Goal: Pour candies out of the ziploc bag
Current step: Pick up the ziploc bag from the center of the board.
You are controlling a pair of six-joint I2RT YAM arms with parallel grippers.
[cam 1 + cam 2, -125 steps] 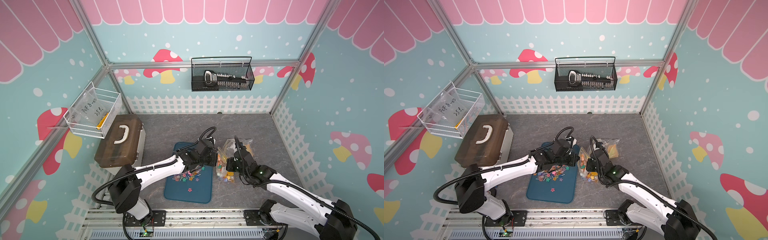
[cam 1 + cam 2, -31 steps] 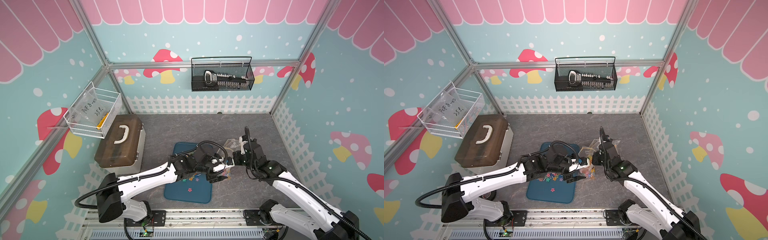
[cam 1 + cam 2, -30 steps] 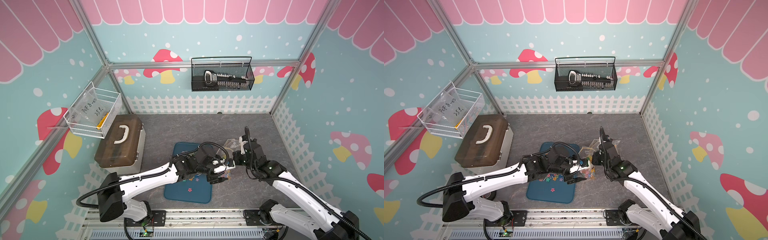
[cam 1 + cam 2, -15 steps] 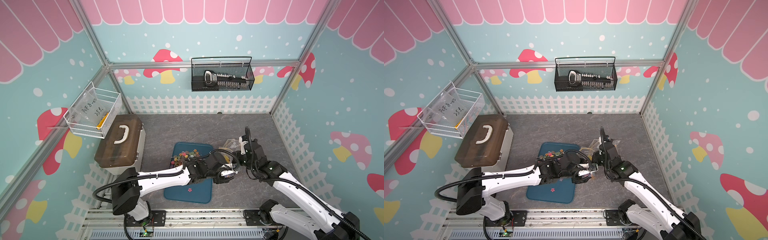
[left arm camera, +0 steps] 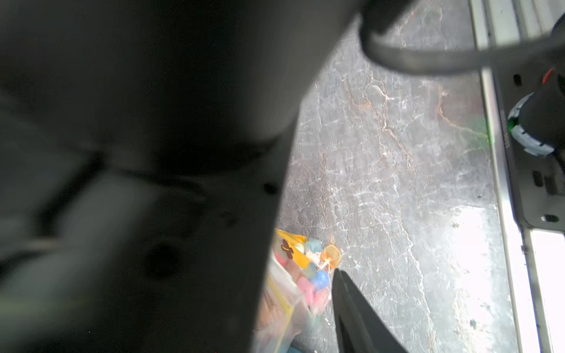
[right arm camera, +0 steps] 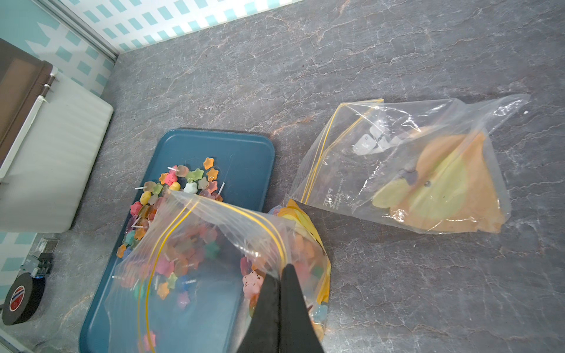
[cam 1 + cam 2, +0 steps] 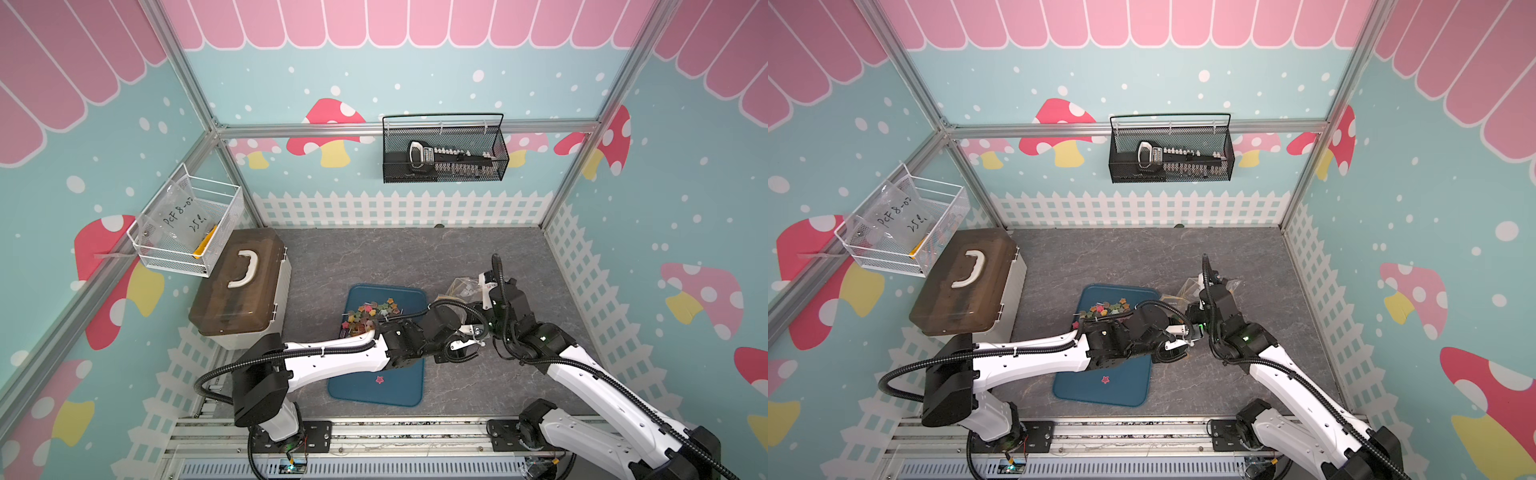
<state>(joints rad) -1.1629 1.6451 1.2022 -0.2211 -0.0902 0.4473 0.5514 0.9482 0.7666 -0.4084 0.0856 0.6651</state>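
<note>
So the right gripper is pinched on the ziploc bag rim, with the bag's mouth over the blue tray. The candies are piled there, with more in the bag. The left gripper sits beside the bag, but a dark blurry bulk blocks its wrist view, and its jaws are about half open. A second bag lies nearby.

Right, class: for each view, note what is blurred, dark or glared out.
Left wrist view: a dark blurred shape fills most of the frame; glare whitens the table. Right wrist view: sharp, sheen on the held ziploc bag. Both top views: sharp, evenly lit.
</note>
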